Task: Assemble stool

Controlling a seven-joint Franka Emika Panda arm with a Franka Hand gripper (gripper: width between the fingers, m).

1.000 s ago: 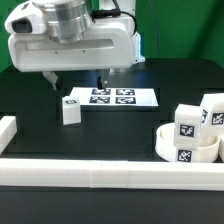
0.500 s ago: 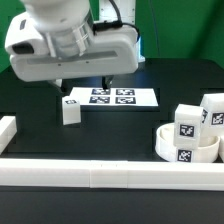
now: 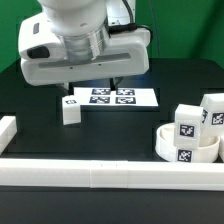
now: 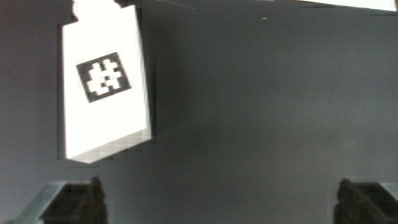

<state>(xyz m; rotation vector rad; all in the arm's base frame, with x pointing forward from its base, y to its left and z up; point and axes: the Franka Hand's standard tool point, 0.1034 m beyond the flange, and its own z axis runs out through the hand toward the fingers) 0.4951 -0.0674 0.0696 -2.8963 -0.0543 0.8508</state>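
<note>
One white stool leg (image 3: pixel 70 109) with a square tag lies alone on the black table, just off the marker board's corner at the exterior view's left. In the wrist view the leg (image 4: pixel 103 85) appears as a long white block with one tag. The round white seat (image 3: pixel 185 147) sits at the exterior view's right. Two more tagged legs (image 3: pixel 188 122) (image 3: pixel 213 110) rest on or behind it. My gripper (image 3: pixel 91 84) hovers above the table in front of the lone leg, open and empty. In the wrist view the gripper (image 4: pixel 222 205) shows both fingertips (image 4: pixel 75 200) wide apart, with bare table between them.
The marker board (image 3: pixel 112 97) lies flat behind the gripper. A long white bar (image 3: pixel 100 172) edges the table's front. A short white bar (image 3: pixel 8 130) stands at the exterior view's left.
The arm and gripper have shifted toward the exterior view's right, and the wrist has turned. The gripper stays open. The leg, seat and other parts have not moved.
</note>
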